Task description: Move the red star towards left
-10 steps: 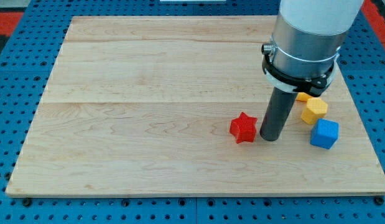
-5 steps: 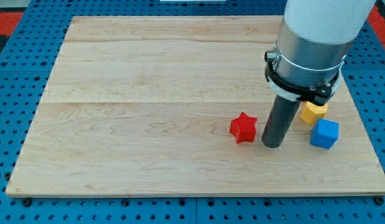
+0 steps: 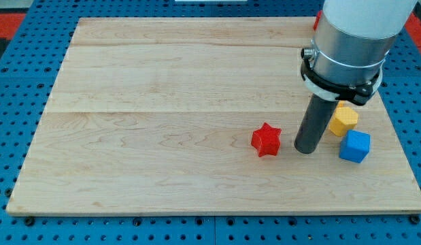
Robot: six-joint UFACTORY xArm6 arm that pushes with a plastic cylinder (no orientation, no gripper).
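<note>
The red star [image 3: 266,139] lies on the wooden board [image 3: 162,102], right of the middle and towards the view's bottom. My tip [image 3: 305,150] rests on the board to the right of the star, with a clear gap between them. A yellow block [image 3: 343,119] and a blue cube [image 3: 354,146] lie just right of my rod.
The arm's grey and white body [image 3: 349,41] hangs over the board's upper right and hides part of it. A small piece of red [image 3: 317,20] shows beside the arm near the view's top. The board sits on a blue pegboard [image 3: 20,102].
My tip has moved to the right, away from the red star, widening the gap. The star and the blue cube have not moved.
</note>
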